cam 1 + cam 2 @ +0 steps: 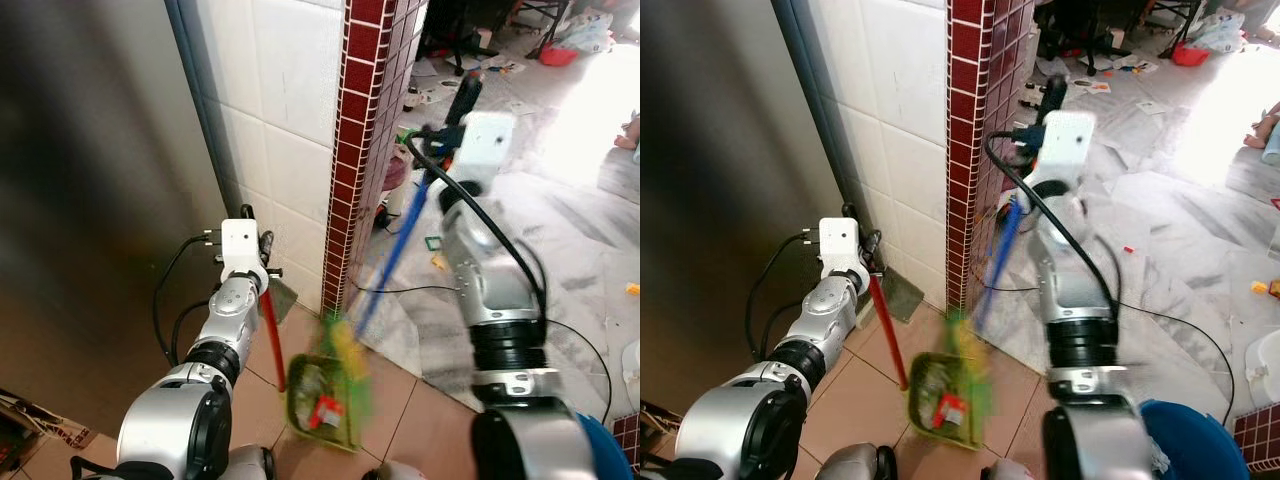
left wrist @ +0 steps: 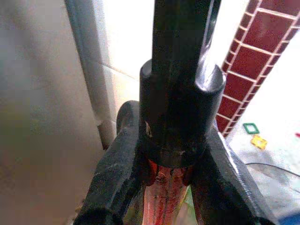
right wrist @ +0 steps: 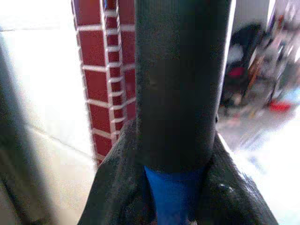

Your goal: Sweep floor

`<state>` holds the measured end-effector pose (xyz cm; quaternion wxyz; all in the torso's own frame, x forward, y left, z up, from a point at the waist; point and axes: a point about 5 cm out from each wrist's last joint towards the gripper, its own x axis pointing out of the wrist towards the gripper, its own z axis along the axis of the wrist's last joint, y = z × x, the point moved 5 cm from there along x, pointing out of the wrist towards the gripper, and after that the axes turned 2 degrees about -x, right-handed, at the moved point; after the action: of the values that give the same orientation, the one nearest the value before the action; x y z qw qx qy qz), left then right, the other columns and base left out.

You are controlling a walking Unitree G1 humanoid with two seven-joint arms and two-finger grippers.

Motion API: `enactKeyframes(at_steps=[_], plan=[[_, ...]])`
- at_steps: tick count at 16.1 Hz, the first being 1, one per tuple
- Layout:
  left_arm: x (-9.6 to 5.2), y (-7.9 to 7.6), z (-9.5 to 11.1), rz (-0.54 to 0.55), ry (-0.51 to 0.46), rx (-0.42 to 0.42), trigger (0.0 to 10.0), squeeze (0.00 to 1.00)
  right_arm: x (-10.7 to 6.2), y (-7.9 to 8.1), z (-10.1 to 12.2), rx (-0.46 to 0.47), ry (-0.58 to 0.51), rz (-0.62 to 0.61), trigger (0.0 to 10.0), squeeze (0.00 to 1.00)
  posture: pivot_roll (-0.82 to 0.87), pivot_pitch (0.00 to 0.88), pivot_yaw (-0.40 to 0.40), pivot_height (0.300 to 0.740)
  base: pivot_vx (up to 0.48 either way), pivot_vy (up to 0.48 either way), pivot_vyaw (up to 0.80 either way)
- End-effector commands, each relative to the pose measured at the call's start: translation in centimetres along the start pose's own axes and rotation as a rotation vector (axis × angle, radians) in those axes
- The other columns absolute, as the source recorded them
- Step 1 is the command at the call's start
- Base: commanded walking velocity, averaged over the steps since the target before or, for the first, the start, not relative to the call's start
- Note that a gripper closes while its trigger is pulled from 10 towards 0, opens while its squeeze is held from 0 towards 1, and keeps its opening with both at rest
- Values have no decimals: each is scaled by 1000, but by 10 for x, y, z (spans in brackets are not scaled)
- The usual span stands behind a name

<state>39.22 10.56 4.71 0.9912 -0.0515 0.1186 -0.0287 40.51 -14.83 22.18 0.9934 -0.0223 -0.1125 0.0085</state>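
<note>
**Broom and dustpan held at the tiled corner**

Left gripper (image 2: 166, 187): black fingers (image 2: 117, 178), matte and scuffed, clamped on either side of a red dustpan handle (image 1: 273, 340), just below its glossy black cylindrical cap (image 2: 180, 93). Handle a thin straight rod, slanting down to a green dustpan (image 1: 325, 395) resting on the floor between the two arms. Pan plastic, translucent and boxy, blurred at the edges; inside, scraps of litter including a small red piece (image 1: 328, 410). No lettering legible on it.

Right gripper (image 3: 176, 197): rubbery black fingers (image 3: 119, 183) pinching a blue broom handle (image 1: 395, 255) under a wide, smooth black grip (image 3: 180, 79). Blue rod running diagonally down to yellow-green bristles (image 1: 345, 345), smeared by blur, touching the pan's right edge.

Silver arms smooth and rounded, with white boxy wrist housings (image 1: 241, 240) and black looping cables (image 1: 470, 205).

Behind: a column of small glossy dark-red tiles (image 1: 365, 130) with pale grout, next to large white wall tiles (image 1: 270, 110) and a dull brushed-metal panel (image 1: 95, 180). Under the pan, square terracotta floor tiles (image 1: 400, 400); beyond the column, grey-veined marble floor (image 1: 570, 230), strewn with small bits, among them a green square frame (image 1: 432, 242) and a yellow piece (image 1: 438, 262).
</note>
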Motion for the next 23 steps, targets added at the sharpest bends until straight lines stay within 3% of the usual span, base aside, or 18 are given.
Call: enactKeyframes(at_steps=[1,5,7,10,13,17,23], plan=[[1,-4,1,-25,3,-19,10000,0,-1,-3,25,-27,-113,3,10000,0,-164,0,29,740,0,0,0],[-2,-2,12,-75,-77,-22,10000,0,-22,-20,7,-136,-131,-36,10000,0,-135,0,47,740,0,0,0],[-9,1,25,-103,-163,-63,10000,0,-39,-27,-18,-176,-74,-72,10000,0,-129,0,54,740,0,0,0],[-28,-1,57,-182,-324,22,10000,0,-61,-31,-47,-219,-3,-98,10000,0,-102,0,60,740,0,0,0],[-43,3,58,-201,-318,31,10000,0,-66,-38,-65,-149,75,-154,10000,0,-79,0,60,740,0,0,-267],[-54,-1,58,-216,-292,9,10000,0,-67,-35,-70,-153,91,-145,10000,0,-70,0,56,740,0,0,-800],[-56,-8,61,-249,-250,-16,10000,0,-66,-38,-73,-140,103,-150,10000,0,-79,0,59,740,0,0,-775]])
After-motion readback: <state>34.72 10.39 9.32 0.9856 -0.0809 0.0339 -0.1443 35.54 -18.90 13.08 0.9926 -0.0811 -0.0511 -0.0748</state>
